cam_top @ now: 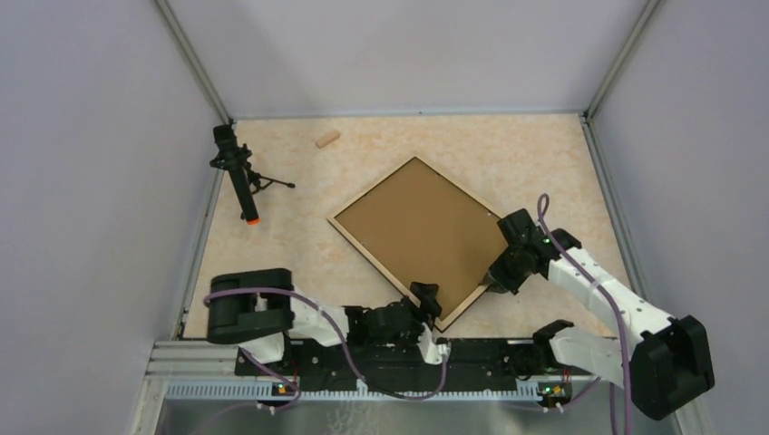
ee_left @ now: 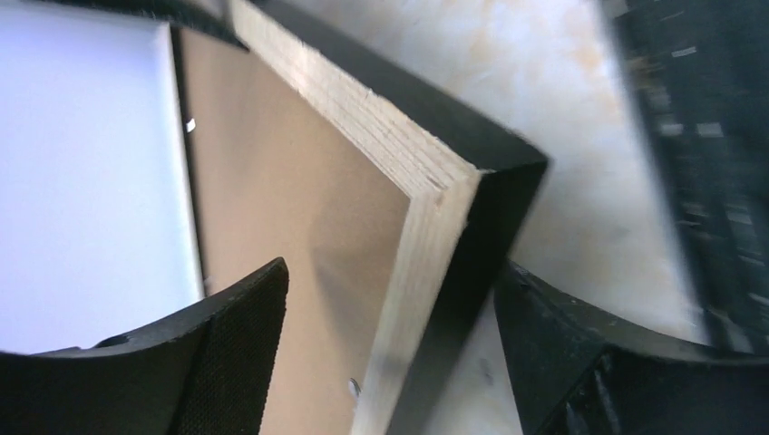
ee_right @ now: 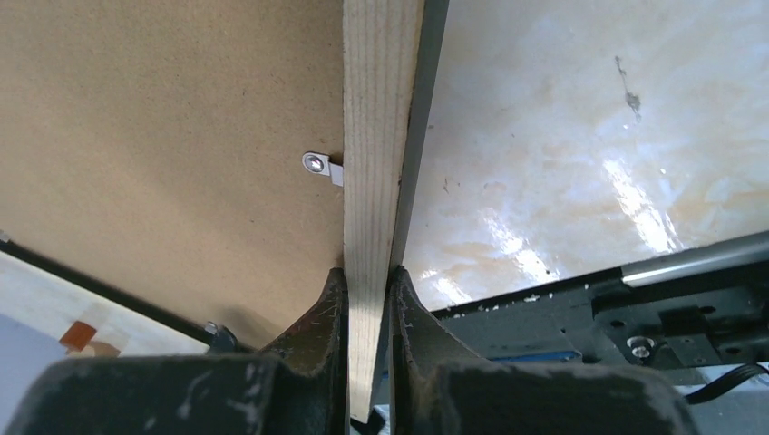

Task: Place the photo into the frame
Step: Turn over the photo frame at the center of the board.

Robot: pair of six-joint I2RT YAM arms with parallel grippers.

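The frame [cam_top: 343, 223] lies as a diamond in mid-table with its pale wood back face up, and a brown backing board [cam_top: 417, 234] fills it. The photo is not in view. My right gripper [cam_top: 501, 275] is shut on the frame's right rail [ee_right: 381, 136]; its fingers [ee_right: 328, 304] pinch the pale wood from both sides, next to a small metal clip [ee_right: 322, 166]. My left gripper [cam_top: 426, 302] is open at the frame's near corner [ee_left: 435, 217]. Its jaws stand wide on either side of the rail, apart from it [ee_left: 390, 281].
A black tripod-like device with an orange tip [cam_top: 238, 172] stands at the far left. A small wooden block [cam_top: 327, 138] lies near the back wall. Grey walls close in three sides. The arms' metal base rail [cam_top: 363, 385] runs along the near edge.
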